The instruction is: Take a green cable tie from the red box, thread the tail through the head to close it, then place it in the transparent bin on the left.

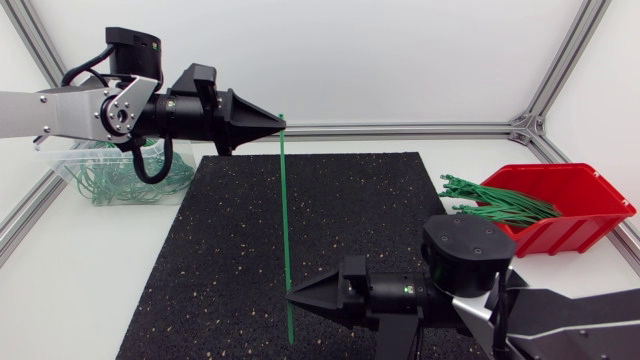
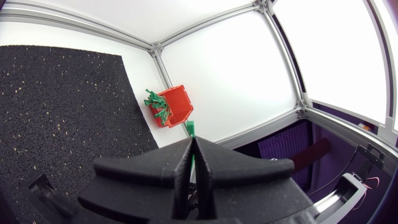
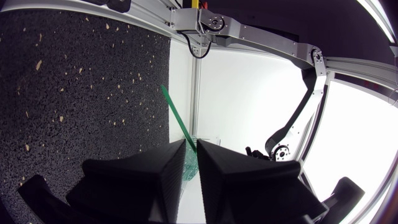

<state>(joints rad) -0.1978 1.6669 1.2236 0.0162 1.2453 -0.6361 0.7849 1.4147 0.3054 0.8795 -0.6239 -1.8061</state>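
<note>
Your left arm [image 1: 70,112] is coming in at the far left with its wrist lying level. Its left gripper [image 1: 280,124] is pointing toward the middle, fingers pressing together on the far end of the green cable tie [image 1: 285,220]. Your right arm [image 1: 570,318] is sitting at the near right, and its right gripper [image 1: 292,293] is pointing leftward, pinching the same tie close to its near end.

The cable tie [image 1: 285,220] is green, the mat [image 1: 230,250] black with tan speckles, the box [image 1: 575,230] red, the bin [image 1: 62,168] clear.
</note>
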